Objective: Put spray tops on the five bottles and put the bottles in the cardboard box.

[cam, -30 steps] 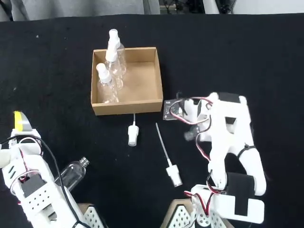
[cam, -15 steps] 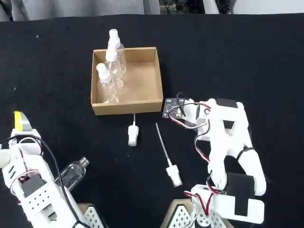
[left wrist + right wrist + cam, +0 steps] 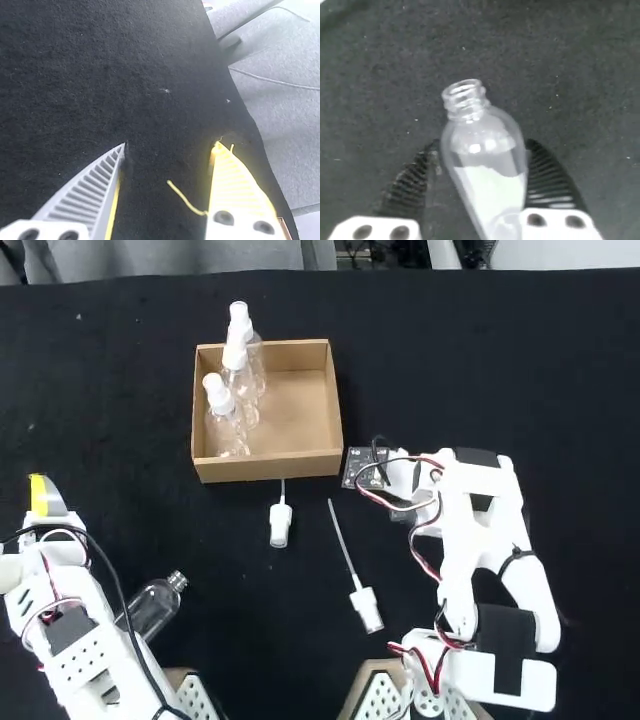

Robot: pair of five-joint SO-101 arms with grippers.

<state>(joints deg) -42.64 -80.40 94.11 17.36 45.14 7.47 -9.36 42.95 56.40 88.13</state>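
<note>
My right gripper is closing on a clear bottle with a bare threaded neck, lying on the black cloth. In the high view that gripper is just right of the cardboard box, and the arm hides the bottle. Three bottles with spray tops stand in the box's left half. Another capless bottle lies beside my left arm. Two loose spray tops lie in front of the box: one close to it, one with a long tube nearer. My left gripper stands open over bare cloth.
The black cloth's edge runs close past my left gripper, with grey floor beyond it. The box's right half holds nothing. The bases of both arms stand at the near edge of the table.
My right gripper has partly closed, and the bottle that showed at the gripper in the high view is now hidden under the arm. The left arm has not moved.
</note>
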